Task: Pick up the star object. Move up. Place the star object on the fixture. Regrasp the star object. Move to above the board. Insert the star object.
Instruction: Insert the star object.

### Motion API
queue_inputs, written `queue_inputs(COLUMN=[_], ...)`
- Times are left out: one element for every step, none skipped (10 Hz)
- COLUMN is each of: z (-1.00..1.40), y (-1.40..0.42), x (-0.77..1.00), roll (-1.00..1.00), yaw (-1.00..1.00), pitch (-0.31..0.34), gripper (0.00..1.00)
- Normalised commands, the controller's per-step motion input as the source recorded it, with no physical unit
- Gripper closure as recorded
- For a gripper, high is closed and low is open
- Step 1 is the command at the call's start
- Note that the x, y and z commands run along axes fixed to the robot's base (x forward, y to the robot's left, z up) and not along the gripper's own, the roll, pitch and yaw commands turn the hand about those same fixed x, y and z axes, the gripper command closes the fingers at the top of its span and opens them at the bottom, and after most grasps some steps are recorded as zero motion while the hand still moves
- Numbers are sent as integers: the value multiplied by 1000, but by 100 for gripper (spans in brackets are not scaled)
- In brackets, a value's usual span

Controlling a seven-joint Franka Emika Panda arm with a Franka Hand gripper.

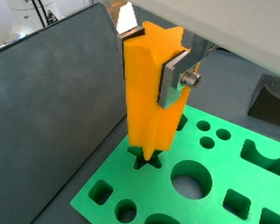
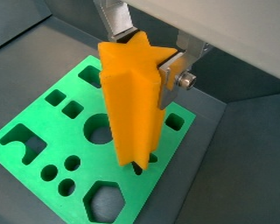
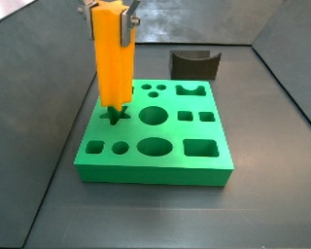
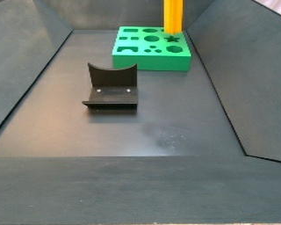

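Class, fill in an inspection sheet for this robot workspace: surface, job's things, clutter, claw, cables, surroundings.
Surface: dark grey floor, bare.
Job's things: orange star object upright, lower end at the star-shaped hole in the green board; fixture stands apart from the board, nothing on it.
Clutter: nothing seen.
Claw: claw above the board, shut on the star object's upper part.
Cables: black ones outside the wall.
Surroundings: dark sloping walls.

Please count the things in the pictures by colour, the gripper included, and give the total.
Orange: 1, the star object, upright, its lower tip at the star-shaped hole.
Green: 1, the board.
Dark: 1, the fixture on the floor.
Silver: 1, the gripper, shut on the star object near its top.
Total: 4.
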Motion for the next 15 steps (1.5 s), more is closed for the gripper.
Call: queue_inputs(z=[-169, -180, -183, -249, -163, 0, 0, 0, 0, 0, 0, 0, 0, -17, -91], y=[-149, -140, -111, -97, -6, 0, 0, 29, 46, 14, 0, 0, 0, 0, 0], x=[0, 0, 0, 111, 149, 0, -9, -51, -63, -100, -111, -106, -26, 0, 0], roll=[0, 0, 0, -14, 0, 0, -9, -33, -37, 0, 0, 0, 0, 0, 0], yaw=[-494, -577, -577, -837, -717, -146, 0, 0, 0, 0, -29, -20, 0, 0, 0], pitch=[0, 0, 0, 0, 0, 21, 0, -16, -20, -11, 0, 0, 0, 0, 0], gripper=[100, 100, 100, 100, 100, 100, 100, 100, 100, 100, 100, 100, 100, 100, 100])
